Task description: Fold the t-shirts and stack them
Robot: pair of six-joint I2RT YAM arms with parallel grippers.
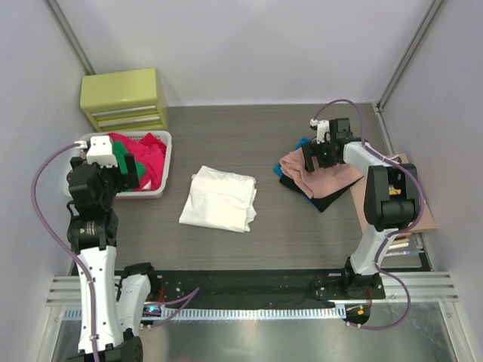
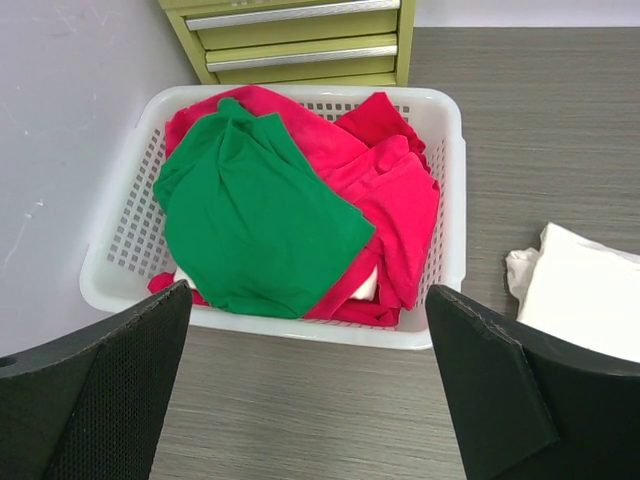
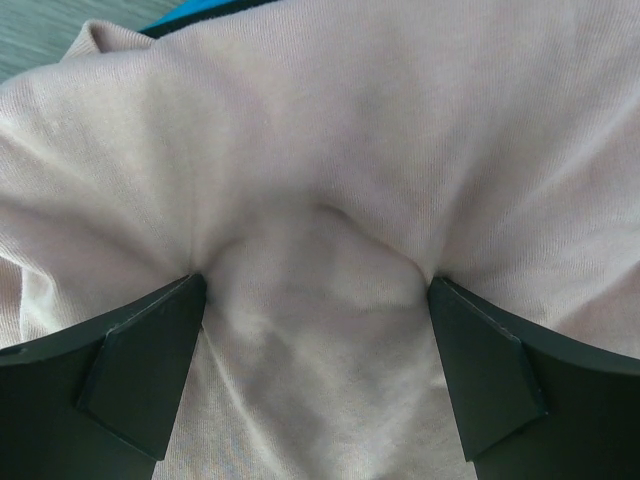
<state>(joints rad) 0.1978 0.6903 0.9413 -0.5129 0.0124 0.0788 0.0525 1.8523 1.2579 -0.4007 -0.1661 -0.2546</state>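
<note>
Left gripper hangs over white basket at table's left edge, jaws at full spread, empty. Green t-shirt lies atop red t-shirts inside. White t-shirt sits folded at table centre. Right gripper, jaws equally wide, tips pressed into salmon-pink t-shirt topping right-side pile over black t-shirt. Cloth puckers between tips, nothing clamped.

White slotted basket stands near yellow-green drawers.
</note>
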